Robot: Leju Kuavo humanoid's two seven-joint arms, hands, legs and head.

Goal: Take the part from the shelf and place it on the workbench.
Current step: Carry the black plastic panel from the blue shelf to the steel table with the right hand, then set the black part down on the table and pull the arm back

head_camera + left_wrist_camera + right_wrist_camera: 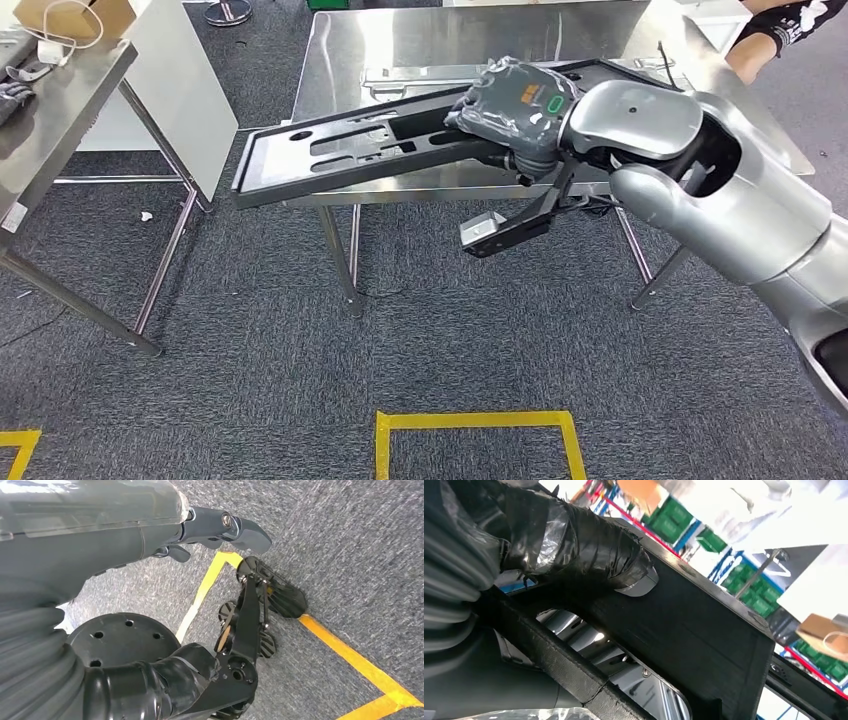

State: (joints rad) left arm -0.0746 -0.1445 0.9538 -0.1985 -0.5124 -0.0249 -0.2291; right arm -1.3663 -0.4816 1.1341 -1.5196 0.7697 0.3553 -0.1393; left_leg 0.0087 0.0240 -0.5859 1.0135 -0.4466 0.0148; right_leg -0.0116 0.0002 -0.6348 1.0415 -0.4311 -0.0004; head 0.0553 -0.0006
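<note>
Silver right arm point(700, 190) with rounded shells; right hand point(520, 105) wrapped in dark plastic, bearing a green mark.

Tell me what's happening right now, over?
Right robot hand grips the long black part, held over the steel workbench, far end overhanging the edge. Left robot hand hangs over the floor, holding nothing. Person's arm at the bench's far corner.

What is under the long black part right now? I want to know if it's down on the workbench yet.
Under the black part lies the steel workbench; its left end overhangs the carpet. The right hand grips it. Actual contact with the bench is hidden.
</note>
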